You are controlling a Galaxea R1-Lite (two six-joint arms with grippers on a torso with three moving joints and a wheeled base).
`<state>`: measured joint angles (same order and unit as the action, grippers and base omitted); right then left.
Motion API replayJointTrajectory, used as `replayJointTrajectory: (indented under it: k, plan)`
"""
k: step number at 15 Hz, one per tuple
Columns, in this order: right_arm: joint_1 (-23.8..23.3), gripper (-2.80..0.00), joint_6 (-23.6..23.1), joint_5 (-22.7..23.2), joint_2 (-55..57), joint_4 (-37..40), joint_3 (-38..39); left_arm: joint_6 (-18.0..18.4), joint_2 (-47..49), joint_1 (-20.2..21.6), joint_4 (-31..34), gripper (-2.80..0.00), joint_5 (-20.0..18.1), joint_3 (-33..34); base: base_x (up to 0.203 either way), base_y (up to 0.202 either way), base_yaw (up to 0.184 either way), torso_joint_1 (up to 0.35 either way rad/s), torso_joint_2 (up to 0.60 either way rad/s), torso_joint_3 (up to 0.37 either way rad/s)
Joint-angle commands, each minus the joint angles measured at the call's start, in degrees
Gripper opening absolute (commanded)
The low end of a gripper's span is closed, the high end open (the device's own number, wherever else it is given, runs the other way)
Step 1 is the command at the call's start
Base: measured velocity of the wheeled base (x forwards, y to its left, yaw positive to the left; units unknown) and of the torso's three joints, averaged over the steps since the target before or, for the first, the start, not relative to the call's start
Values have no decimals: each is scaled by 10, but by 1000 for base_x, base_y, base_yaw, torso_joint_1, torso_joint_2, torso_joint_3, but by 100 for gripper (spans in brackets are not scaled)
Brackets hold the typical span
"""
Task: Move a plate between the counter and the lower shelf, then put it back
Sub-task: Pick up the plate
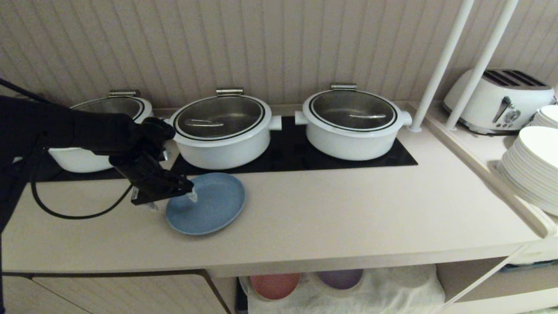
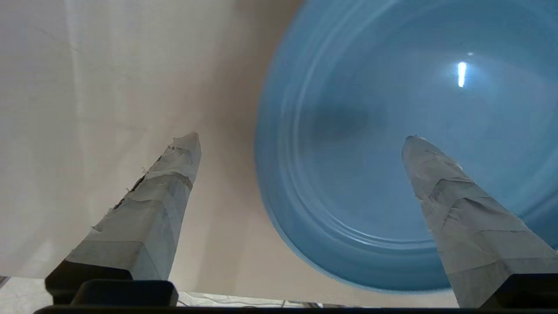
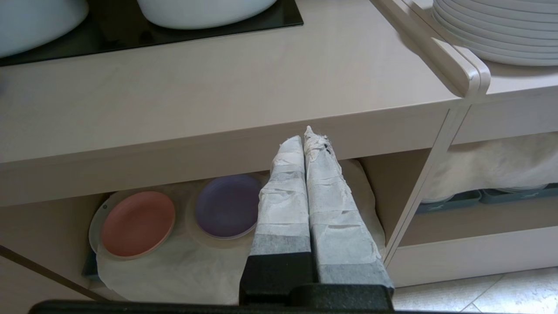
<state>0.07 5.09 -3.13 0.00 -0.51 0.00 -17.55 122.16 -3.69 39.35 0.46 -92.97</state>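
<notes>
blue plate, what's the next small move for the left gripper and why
Probably lower and close on the rim. The left gripper is open, its fingers straddling the left rim of the blue plate, which lies flat on the counter, ungripped.

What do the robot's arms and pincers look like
The left arm is matte black, with a loose black cable looping beneath it. Both the left pincer and the right pincer have tapered fingers wrapped in frayed whitish tape over black bases.
</notes>
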Motion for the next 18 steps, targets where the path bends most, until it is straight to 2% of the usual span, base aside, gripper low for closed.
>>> replayJointTrajectory:
  k: [1, 18]
  plan:
    - [0, -280, 0, 0, 0, 0, 0, -2, 9, 2, 2, 0, 1, 0, 0, 0, 0, 0, 0, 0]
    - [0, -280, 0, 0, 0, 0, 0, -1, 32, 1, 0, 0, -2, -7, 0, 0, 0, 0, 0, 0]
